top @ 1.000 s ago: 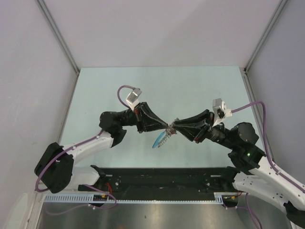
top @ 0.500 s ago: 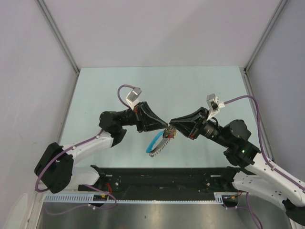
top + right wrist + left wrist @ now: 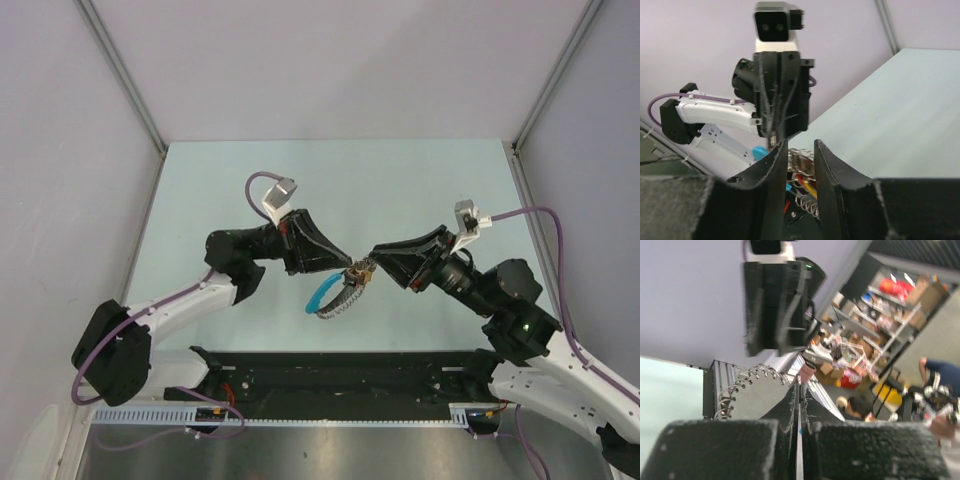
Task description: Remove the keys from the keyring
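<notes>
Table (image 3: 200, 180) middle, edges far: left pincer (image 3: 349, 265) tight on keyring (image 3: 357, 273), right pincer (image 3: 374, 257) apart.

Pale green table (image 3: 400, 180), grey enclosure walls (image 3: 330, 60), black rail (image 3: 340, 370) along the near edge, toothed white strip (image 3: 300, 418) below it

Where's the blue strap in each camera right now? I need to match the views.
Top external: the blue strap hangs just below the left gripper, at centre.
Left wrist: not recognisable.
Right wrist: a blue bit shows left of the right gripper.
Shared landmark: the left gripper, head-on in the right wrist view.
</notes>
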Available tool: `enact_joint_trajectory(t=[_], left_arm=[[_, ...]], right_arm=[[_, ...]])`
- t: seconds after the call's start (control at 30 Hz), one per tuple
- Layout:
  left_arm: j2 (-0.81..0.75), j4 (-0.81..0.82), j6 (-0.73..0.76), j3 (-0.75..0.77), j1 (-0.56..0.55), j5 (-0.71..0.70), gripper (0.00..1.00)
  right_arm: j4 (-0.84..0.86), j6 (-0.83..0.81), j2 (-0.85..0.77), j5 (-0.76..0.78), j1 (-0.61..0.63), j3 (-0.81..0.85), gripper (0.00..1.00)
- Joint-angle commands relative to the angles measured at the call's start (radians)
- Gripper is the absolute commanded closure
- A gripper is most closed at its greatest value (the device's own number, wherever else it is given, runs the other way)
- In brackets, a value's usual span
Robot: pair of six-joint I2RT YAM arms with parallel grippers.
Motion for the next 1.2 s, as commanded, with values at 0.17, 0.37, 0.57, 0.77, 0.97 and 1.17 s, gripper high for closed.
enact_joint_trajectory(t=[0.17,0.37,0.57,0.77,0.97,1.17], left_arm=[[-0.012,0.448,0.287,0.148,-0.003,0.335,0.99],[-0.018,0.244,0.721,0.161,-0.001,0.379,1.00],[-0.112,-0.683,1.655,0.246,-0.024,0.294,1.00],[-0.124,-0.898,1.859,0.310,-0.037,0.247,1.00],[-0.118,-0.916,1.883,0.334,-0.034,0.270,1.00],[-0.115,-0.912,1.860,0.333,-0.031,0.285,1.00]], right_arm=[[-0.083,-0.091,-0.072,0.141,0.005,0.006,0.67],[-0.152,-0.161,-0.120,0.231,0.005,-0.003,0.67],[-0.163,-0.253,-0.146,0.231,0.002,-0.017,0.67],[-0.171,-0.327,-0.160,0.186,0.002,-0.049,0.66],[-0.094,-0.336,-0.164,0.109,0.002,-0.105,0.66],[0.091,-0.455,-0.164,-0.063,0.004,-0.174,0.66]])
